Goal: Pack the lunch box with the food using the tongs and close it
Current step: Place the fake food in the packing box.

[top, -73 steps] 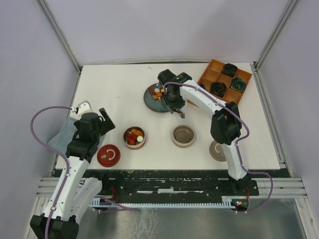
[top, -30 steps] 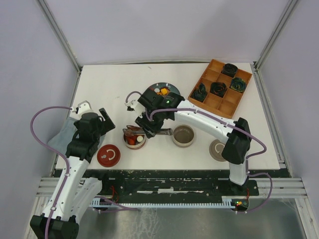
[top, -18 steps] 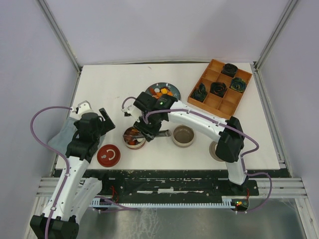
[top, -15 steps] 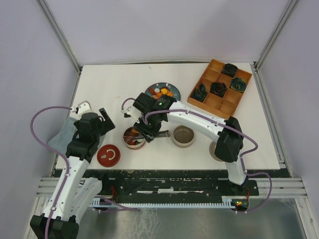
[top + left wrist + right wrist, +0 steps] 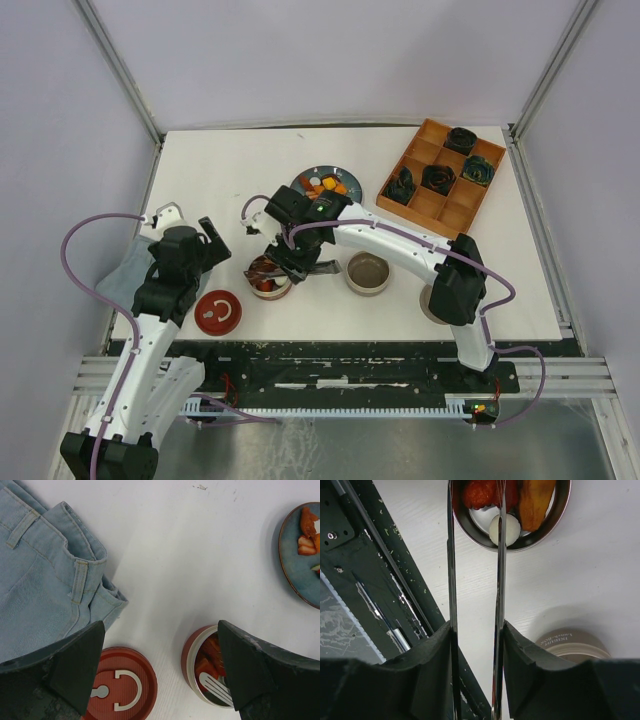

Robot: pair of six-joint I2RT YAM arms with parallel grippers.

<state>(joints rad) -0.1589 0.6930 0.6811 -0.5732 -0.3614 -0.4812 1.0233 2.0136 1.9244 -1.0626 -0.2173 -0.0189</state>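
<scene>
Silver tongs (image 5: 451, 580), 2 straight arms, sat clamped in the right gripper (image 5: 476, 630), tips over red, orange and white food (image 5: 536, 500) in the lunch box (image 5: 189, 657), 7 o'clock from the plate (image 5: 295, 575); left gripper (image 5: 160, 667) gaped empty.

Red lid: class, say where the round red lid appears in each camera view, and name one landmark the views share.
Top external: the red lid lies low on the left, down and left of the tin of food.
Left wrist: the lid is at the bottom edge, left of centre, below the jeans.
Right wrist: not in it.
Shared landmark: the tin, seen in all three views.
</scene>
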